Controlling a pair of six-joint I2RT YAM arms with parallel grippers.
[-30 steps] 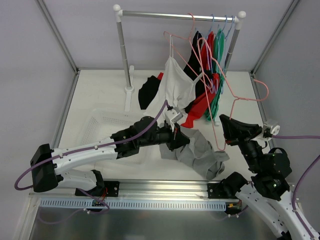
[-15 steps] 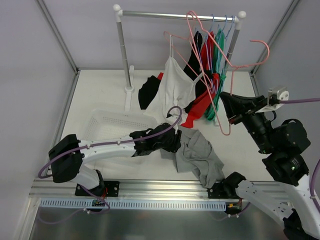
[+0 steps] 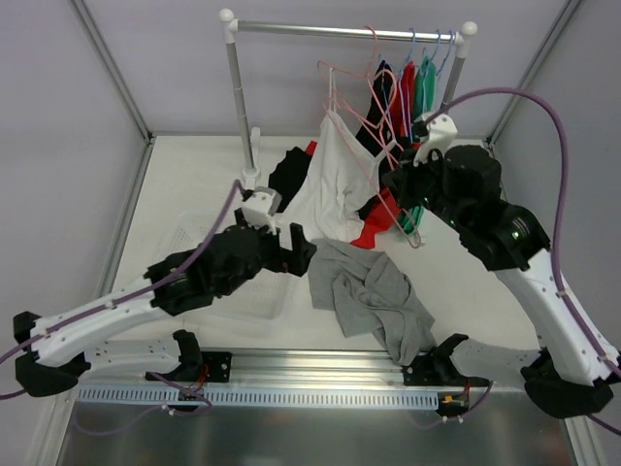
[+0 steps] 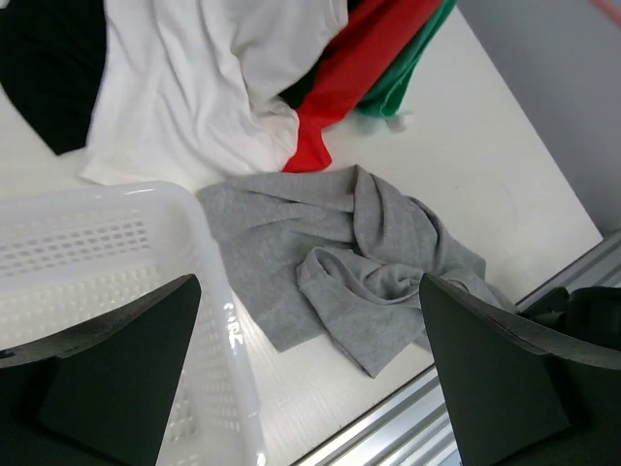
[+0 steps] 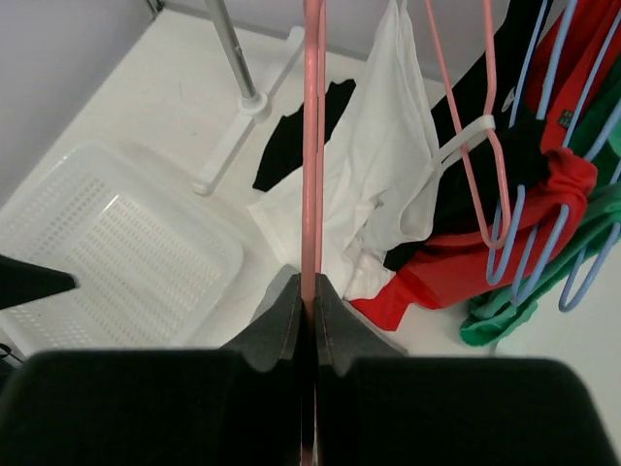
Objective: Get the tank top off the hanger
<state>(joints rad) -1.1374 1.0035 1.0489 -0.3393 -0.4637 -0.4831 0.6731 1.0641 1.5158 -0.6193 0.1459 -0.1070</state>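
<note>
The grey tank top lies crumpled on the table, off any hanger; the left wrist view shows it beside the basket. My left gripper hovers just left of it, open and empty, its fingers wide apart. My right gripper is up by the hanging clothes, shut on a bare pink hanger, whose thin wire runs straight up from between the jaws.
A white mesh basket sits under my left arm. The clothes rack stands at the back with white, black, red and green garments on pink and blue hangers, close around my right gripper.
My left gripper opened, let the grey tank top drop and drew back to the left. My right arm swung the pink hanger up and left, from the table's right side to the rack.
</note>
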